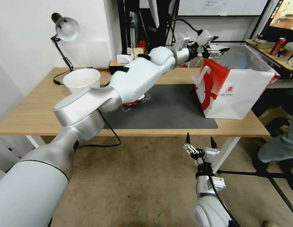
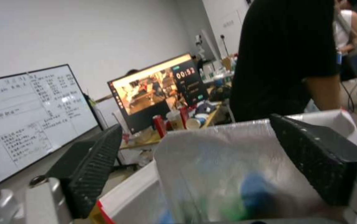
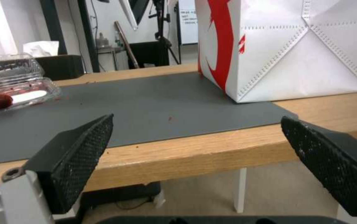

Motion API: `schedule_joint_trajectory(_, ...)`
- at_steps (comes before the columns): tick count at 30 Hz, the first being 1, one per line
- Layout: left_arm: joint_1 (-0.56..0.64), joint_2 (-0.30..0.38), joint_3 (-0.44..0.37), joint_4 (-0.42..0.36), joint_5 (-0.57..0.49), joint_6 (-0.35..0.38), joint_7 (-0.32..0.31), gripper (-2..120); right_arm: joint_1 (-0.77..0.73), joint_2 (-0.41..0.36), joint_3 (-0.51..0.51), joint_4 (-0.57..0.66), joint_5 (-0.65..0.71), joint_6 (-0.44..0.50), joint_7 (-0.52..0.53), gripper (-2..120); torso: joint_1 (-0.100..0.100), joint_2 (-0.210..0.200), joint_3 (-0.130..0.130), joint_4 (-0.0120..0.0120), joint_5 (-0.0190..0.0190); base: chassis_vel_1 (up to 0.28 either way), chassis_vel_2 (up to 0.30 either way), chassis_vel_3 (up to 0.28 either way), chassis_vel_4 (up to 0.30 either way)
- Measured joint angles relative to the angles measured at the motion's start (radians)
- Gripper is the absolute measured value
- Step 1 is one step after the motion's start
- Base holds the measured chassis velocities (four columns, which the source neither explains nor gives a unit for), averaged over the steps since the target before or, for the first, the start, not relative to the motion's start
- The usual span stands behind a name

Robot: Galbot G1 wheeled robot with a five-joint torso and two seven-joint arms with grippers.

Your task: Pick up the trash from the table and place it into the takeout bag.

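Observation:
My left gripper [image 1: 219, 49] hangs open and empty over the open top of the takeout bag [image 1: 234, 91], which stands at the right end of the table [image 1: 33, 110]. In the left wrist view, the left gripper [image 2: 195, 124] points level across the top of the bag's clear liner [image 2: 211, 149], where blurred blue [image 2: 255, 186] and green [image 2: 232, 211] trash lies. A white paper bowl [image 1: 82, 80] stands at the table's left. A clear clamshell box [image 1: 138, 101] with red scraps sits on the dark mat [image 1: 171, 107], partly hidden by my left arm. My right gripper [image 1: 200, 142] waits open below the table's front edge.
A grey desk lamp [image 1: 66, 28] and a black tissue box [image 1: 116, 65] stand along the table's back edge. Another desk [image 1: 278, 64] with a red can and cups is at the far right. A person's leg [image 1: 278, 145] is beside the table's right end.

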Motion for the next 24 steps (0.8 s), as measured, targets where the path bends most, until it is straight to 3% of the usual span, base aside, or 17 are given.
schedule_joint_trajectory(7,0.03,0.002,-0.022,-0.067,-0.032,0.011,-0.036,95,-0.002,0.003,0.003,0.004,-0.002,-0.001,0.0,100,0.0,0.0,0.0,0.0,0.0,0.0,0.0,0.0,0.0)
schedule_joint_trajectory(8,0.04,0.008,-0.024,-0.088,-0.04,0.016,-0.045,97,-0.003,0.004,0.004,0.005,-0.002,-0.002,0.0,100,0.0,0.0,0.0,-0.0008,0.0001,0.0,0.0,0.0,0.0)
schedule_joint_trajectory(9,0.054,0.03,-0.028,-0.111,-0.049,0.021,-0.057,97,-0.004,0.004,0.005,0.006,-0.003,-0.002,0.0,100,0.0,0.0,0.0,-0.0014,0.0005,0.0,0.0,0.0,0.0)
schedule_joint_trajectory(16,0.133,0.177,-0.073,-0.207,-0.078,0.04,-0.122,99,-0.005,0.006,0.001,0.006,-0.008,-0.005,0.0,100,0.0,0.0,0.0,0.0008,-0.0005,0.0,0.0,0.0,0.0)
schedule_joint_trajectory(24,0.22,0.296,-0.116,-0.31,-0.104,0.053,-0.206,99,-0.004,0.007,-0.004,0.006,-0.013,-0.008,0.001,100,0.0,0.0,0.0,-0.0001,-0.0002,0.0,0.0,0.0,0.0)
